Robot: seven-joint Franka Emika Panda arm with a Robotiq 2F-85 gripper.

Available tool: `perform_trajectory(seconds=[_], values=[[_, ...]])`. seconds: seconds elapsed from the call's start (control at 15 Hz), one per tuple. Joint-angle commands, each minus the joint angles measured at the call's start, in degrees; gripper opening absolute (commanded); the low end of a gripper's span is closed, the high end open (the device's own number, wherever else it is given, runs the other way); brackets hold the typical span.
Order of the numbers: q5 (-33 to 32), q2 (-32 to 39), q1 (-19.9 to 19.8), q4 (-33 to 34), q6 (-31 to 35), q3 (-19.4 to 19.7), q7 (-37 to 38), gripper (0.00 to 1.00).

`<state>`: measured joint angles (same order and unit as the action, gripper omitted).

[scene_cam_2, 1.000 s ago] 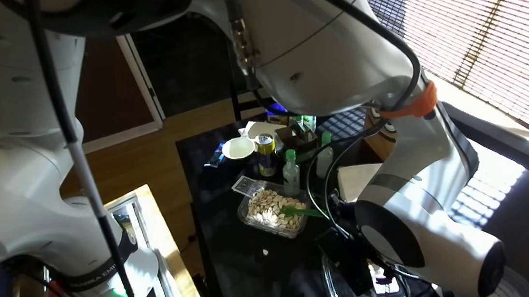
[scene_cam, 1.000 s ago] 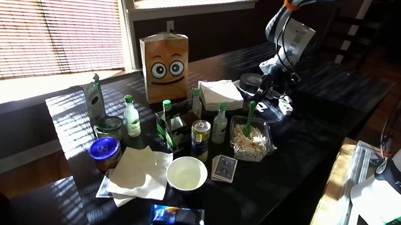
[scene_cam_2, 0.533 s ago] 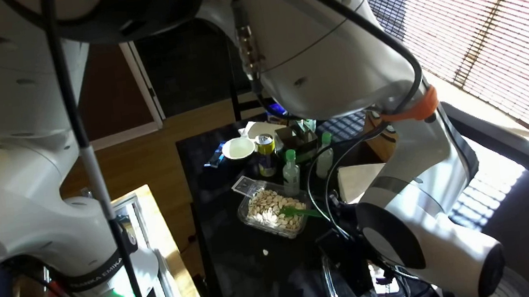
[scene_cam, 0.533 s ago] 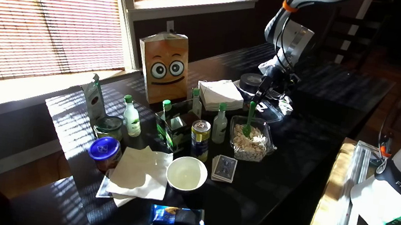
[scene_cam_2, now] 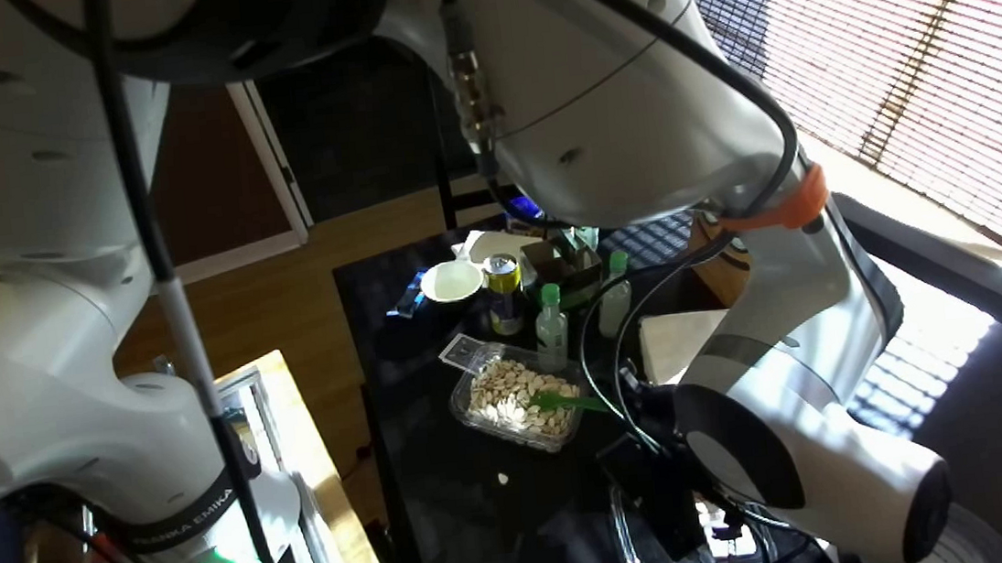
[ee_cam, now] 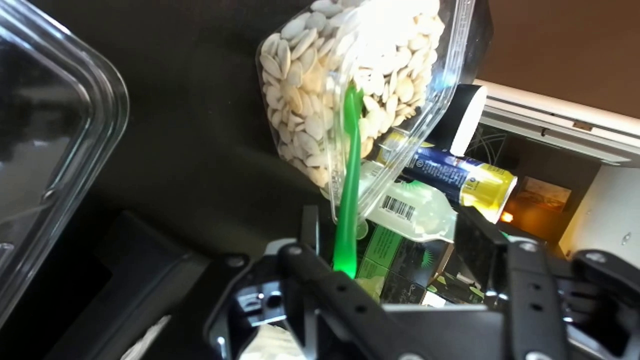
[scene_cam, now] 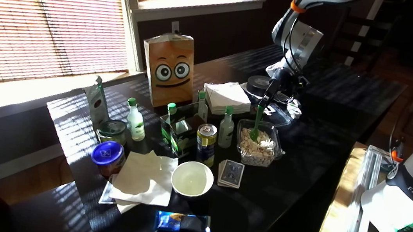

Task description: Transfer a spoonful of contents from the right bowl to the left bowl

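Slightly shifted since the earlier frame, the arm (scene_cam: 298,40) is what has moved; the tub (ee_cam: 460,30) and the bowl (scene_cam: 192,181) stay put. It reaches out over the dark table (scene_cam: 270,202) in both exterior views, bends at the wrist and comes down at a slant toward the tub.

Nearest, in the wrist view, is the gripper (ee_cam: 391,225), its two black fingers held apart. Between them in that view, closer to the finger on the picture's left, shows the handle end of a green spoon (ee_cam: 352,170); whether either finger touches it cannot be told. In an exterior view the fingers end right by the top of the handle.

At the left edge of the wrist view is a clear plastic piece (ee_cam: 107,95) with a rounded corner. Just ahead, the spoon leans over the rim of the clear tub, its head in pale seeds (ee_cam: 400,90).

Past the tub stand a bottle (ee_cam: 417,212) and a yellow-and-blue can (ee_cam: 452,177), with cards (scene_cam: 231,173) lying near. Just beside the can is the bowl, white and round. Farther on are a blue packet (scene_cam: 183,223), sheets of paper (scene_cam: 148,176) and a blue-lidded jar (scene_cam: 108,155).
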<state>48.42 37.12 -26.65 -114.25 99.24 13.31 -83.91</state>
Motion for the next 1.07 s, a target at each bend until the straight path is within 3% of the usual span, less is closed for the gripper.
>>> perform_trajectory(seconds=[0.0, 0.27, 0.33, 0.47, 0.8, 1.0], values=[[-1.33, 1.01, -0.63, 1.7, -1.38, -0.57, -0.42, 0.7], [-1.26, 1.02, -0.58, 1.67, -1.11, -0.61, -0.57, 0.71], [-1.28, 1.01, -0.56, 1.67, -1.08, -0.59, -0.56, 0.66], [-1.25, 1.02, -0.58, 1.69, -1.05, -0.58, -0.6, 0.44], [-1.18, 0.98, -0.64, 1.66, -0.94, -0.54, -0.68, 0.08], [-1.02, 0.62, -0.7, 1.49, -0.61, -0.43, -0.88, 0.0]])
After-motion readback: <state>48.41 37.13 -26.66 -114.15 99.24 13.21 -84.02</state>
